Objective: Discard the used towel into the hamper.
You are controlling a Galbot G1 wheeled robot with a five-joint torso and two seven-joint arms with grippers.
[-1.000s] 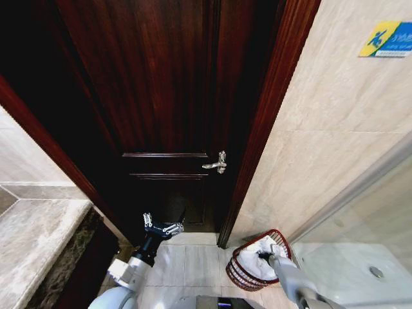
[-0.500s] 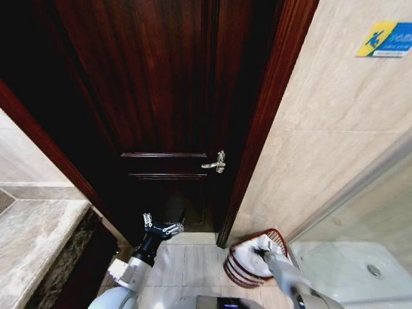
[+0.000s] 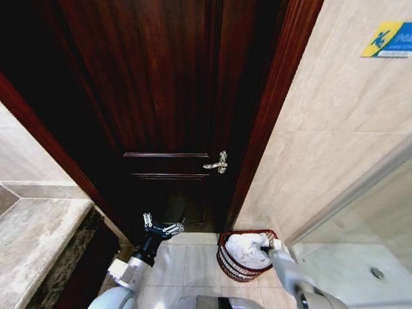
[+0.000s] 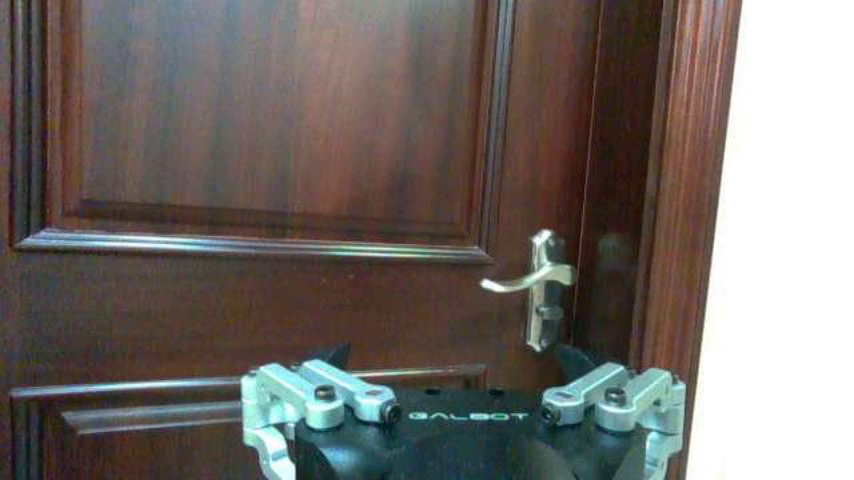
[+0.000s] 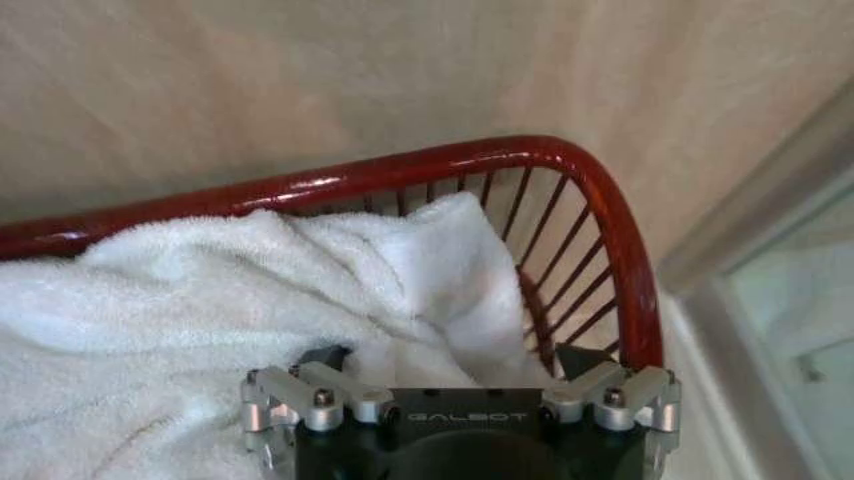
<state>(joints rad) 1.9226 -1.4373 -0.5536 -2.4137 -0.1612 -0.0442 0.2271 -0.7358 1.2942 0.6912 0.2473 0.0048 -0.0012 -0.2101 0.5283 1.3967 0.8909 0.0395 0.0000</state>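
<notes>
As you look down from the head view, your far left holds a grey stone-topped desk [image 3: 35, 238] against the tiled wall. Next to it your left end effector [image 3: 163, 227] hangs low over the pale floor tiles [image 3: 193, 264], in front of the dark reddish-brown panelled wooden door [image 3: 161, 96]; its fingers are spread wide and grip nothing. In your left wrist view the same door fills the background, with its silver lever handle [image 4: 541, 288] above and beyond the open fingertips.

Further right, past the door frame, the hamper [image 3: 225, 261], a small round basket of dark red wire bars, stands on the floor just beside the beige tiled wall. The crumpled white terry towel [image 3: 248, 250] lies inside it, heaped up to the rim. Your right end effector [image 3: 267, 243] sits at the hamper's right rim, above the towel. In your right wrist view its fingers [image 5: 585, 357] are wide apart, their tips against the towel [image 5: 200, 300] but not closed on it, with the glossy red rim [image 5: 441, 165] curving around beyond. At your far right is the glass shower panel [image 3: 367, 225].
</notes>
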